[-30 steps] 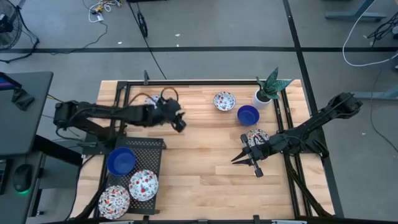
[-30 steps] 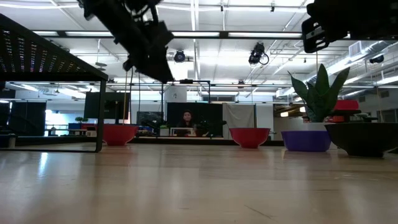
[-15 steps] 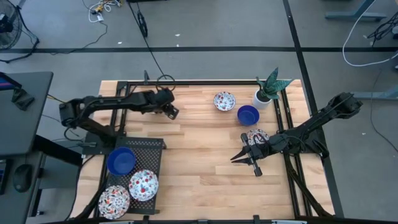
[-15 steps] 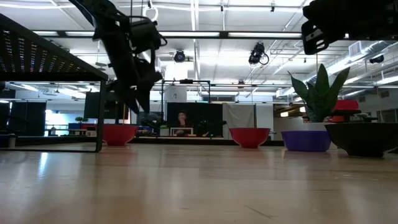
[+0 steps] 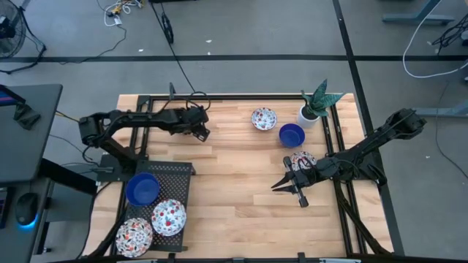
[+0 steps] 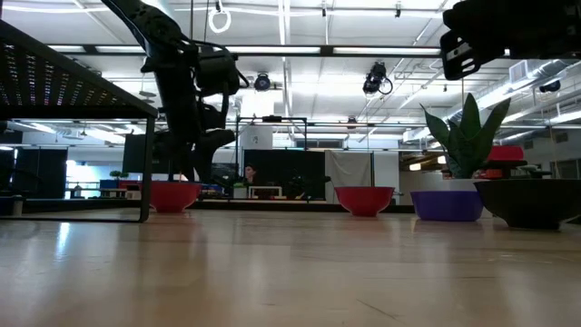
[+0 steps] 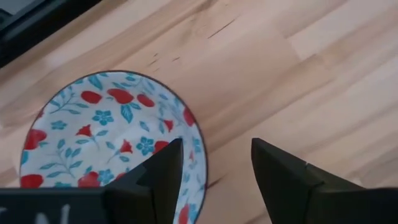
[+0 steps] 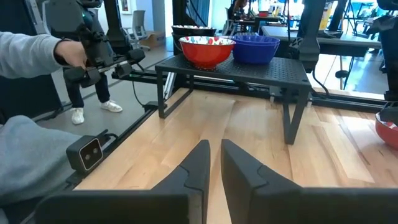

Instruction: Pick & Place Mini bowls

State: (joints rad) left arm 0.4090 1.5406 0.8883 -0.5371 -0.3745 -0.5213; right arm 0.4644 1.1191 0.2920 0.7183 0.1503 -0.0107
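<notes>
My left gripper point(image 7: 214, 146) is open and low over a floral mini bowl point(image 7: 106, 130) near the table's far-left part. One finger hangs over the bowl's inside by its rim, the other over bare wood outside it. In the high view the left gripper point(image 5: 202, 133) hides that bowl. A floral bowl point(image 5: 264, 117), a blue bowl point(image 5: 292, 134) and another floral bowl point(image 5: 303, 158) rest on the table's right half. My right gripper point(image 5: 284, 187) waits shut beside that last bowl. A blue bowl point(image 5: 142, 188) and two floral bowls point(image 5: 168, 217) point(image 5: 134, 235) sit on the black rack.
The black mesh rack point(image 5: 179, 172) stands at the near-left corner. A white plant pot point(image 5: 308, 114) with a green plant is at the far right. A black frame rail point(image 5: 241, 96) runs along the far edge. A person's grey sleeve point(image 8: 28, 53) shows beyond the table's near side.
My left gripper has moved from nearer the table's middle toward the far-left and come down over the floral bowl, staying open. The right arm has kept still.
</notes>
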